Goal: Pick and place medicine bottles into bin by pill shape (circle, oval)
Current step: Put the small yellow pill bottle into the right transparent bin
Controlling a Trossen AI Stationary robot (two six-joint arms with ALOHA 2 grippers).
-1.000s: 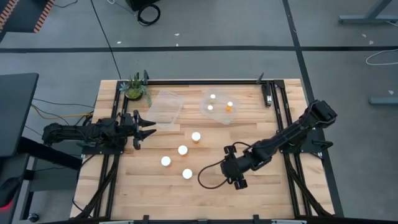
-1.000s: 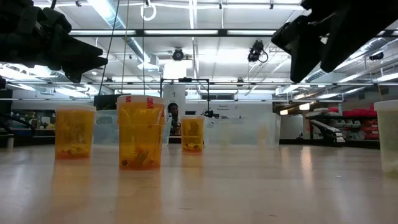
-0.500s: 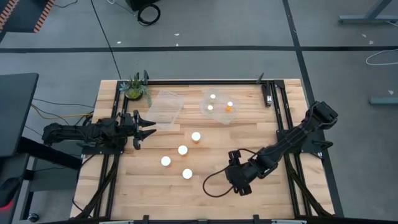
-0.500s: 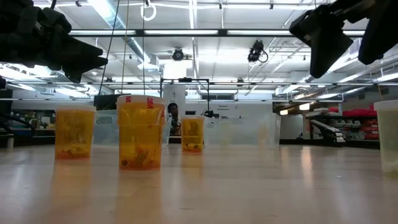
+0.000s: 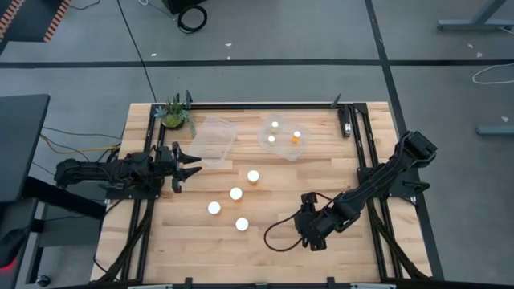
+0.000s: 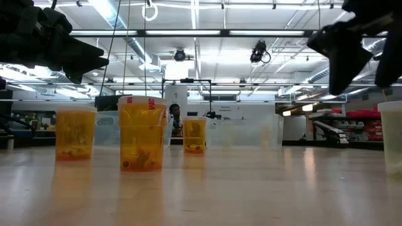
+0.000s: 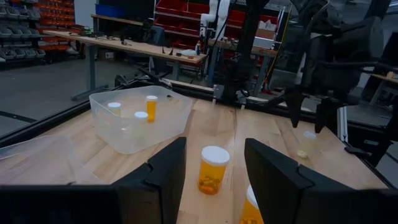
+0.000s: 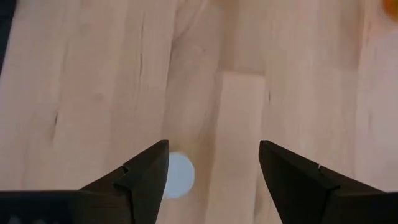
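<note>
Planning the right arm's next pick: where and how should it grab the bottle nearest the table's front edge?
Grip that bottle across its clear body just below the white cap, coming straight down. It stands upright with open wood all round, its neighbours apart, so the fingers fit either side. The right gripper hangs open beside it.

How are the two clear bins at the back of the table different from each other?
The round bin holds three medicine bottles, all capped and upright. The square bin looks empty. The round bin sits right of the square bin, which lies near the potted plant. Both are clear plastic on the wooden table.
</note>
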